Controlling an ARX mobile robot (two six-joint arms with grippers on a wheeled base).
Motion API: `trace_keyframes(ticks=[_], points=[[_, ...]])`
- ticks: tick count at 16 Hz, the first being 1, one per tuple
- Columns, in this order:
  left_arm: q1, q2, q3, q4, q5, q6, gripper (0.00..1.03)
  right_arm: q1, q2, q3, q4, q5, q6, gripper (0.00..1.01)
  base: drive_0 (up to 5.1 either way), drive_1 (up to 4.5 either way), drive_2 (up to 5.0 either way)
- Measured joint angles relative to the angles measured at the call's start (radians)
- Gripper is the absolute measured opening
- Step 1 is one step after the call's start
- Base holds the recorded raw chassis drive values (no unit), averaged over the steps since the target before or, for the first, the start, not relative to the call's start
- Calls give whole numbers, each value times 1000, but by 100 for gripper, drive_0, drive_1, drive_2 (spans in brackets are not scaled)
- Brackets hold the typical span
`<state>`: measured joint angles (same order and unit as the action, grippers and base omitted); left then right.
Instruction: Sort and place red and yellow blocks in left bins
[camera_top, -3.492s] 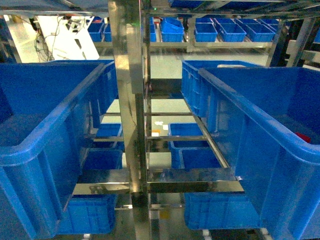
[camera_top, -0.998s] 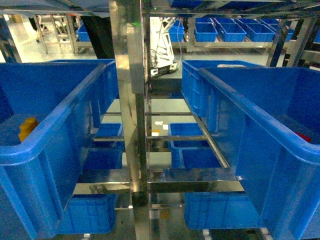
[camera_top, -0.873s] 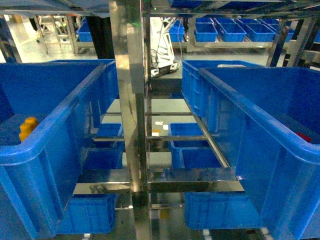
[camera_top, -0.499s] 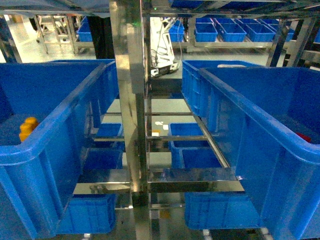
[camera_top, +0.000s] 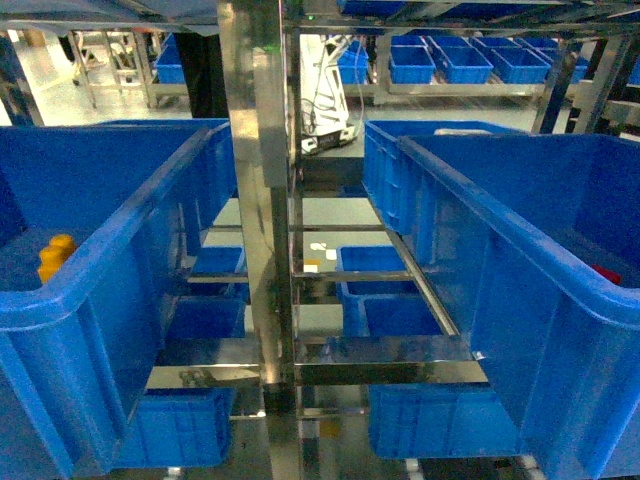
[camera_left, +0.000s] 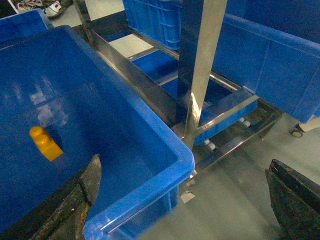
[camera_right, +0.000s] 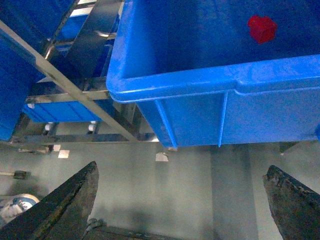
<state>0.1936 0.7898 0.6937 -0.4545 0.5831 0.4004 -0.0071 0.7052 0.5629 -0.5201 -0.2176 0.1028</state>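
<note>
The yellow block (camera_top: 55, 257) lies on the floor of the big blue bin on the left (camera_top: 120, 250); the left wrist view shows this yellow block (camera_left: 45, 142) lying alone inside that bin (camera_left: 165, 145). My left gripper (camera_left: 183, 162) is open and empty, straddling the bin's near corner. The red block (camera_top: 605, 273) lies in the blue bin on the right (camera_top: 500, 230). In the right wrist view the red block (camera_right: 261, 27) sits deep in that bin (camera_right: 210, 80). My right gripper (camera_right: 182, 167) hangs open and empty over the floor below the bin. Neither gripper shows in the head view.
A steel rack post (camera_top: 255, 200) stands between the two bins, with crossbars (camera_top: 385, 350) and lower blue crates (camera_top: 385, 300) behind it. More blue crates (camera_top: 440, 60) fill shelves at the back. Grey floor (camera_right: 190, 185) lies under the rack.
The yellow block, absent from the left bin 3.5 s ago, lies in it now and has stayed put for the last second. The red block has not moved.
</note>
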Motion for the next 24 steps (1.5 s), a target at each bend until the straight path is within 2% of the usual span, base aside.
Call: trace_keyframes(ticks=[2,3,4,5,6,7,8,10,12,18,21,22,23,24], points=[[0,0,0,0,0,0,98,0,0,0,0,0,0,98,0,0,0],[-38,-39,-78,233,-134,-53,92,0,0,0,0,0,0,98,0,0,0],[-96,-142,-223,459,-319,-171,79,0,0,0,1,1,0,98,0,0,0],[-128,-200,-333,618,-446,-272,67,3,-41,-87,243,73,-23,92,0,0,0],[-175,-221,-373,703,-557,-328,56,7,-159,-231,502,177,-58,79,0,0,0],[-191,-245,-412,731,-580,-359,43,6,-215,-330,684,209,-77,67,0,0,0],[-199,-271,-458,732,-578,-375,30,7,-225,-362,776,216,-82,56,0,0,0],[-194,-321,-513,735,-586,-391,5,7,-280,-414,798,215,-92,28,0,0,0],[-194,-375,-555,734,-584,-395,2,7,-323,-449,783,215,-96,2,0,0,0],[-194,-540,-647,654,-584,-396,2,7,-481,-522,705,216,-100,2,0,0,0],[-194,-579,-666,658,-584,-396,2,7,-523,-550,700,216,-100,2,0,0,0],[-194,-604,-679,634,-585,-396,2,7,-554,-549,661,217,-100,2,0,0,0],[-194,-617,-679,629,-583,-396,2,7,-662,-549,512,214,-100,2,0,0,0],[-194,-679,-679,540,-586,-397,2,7,-699,-548,537,214,-100,2,0,0,0]])
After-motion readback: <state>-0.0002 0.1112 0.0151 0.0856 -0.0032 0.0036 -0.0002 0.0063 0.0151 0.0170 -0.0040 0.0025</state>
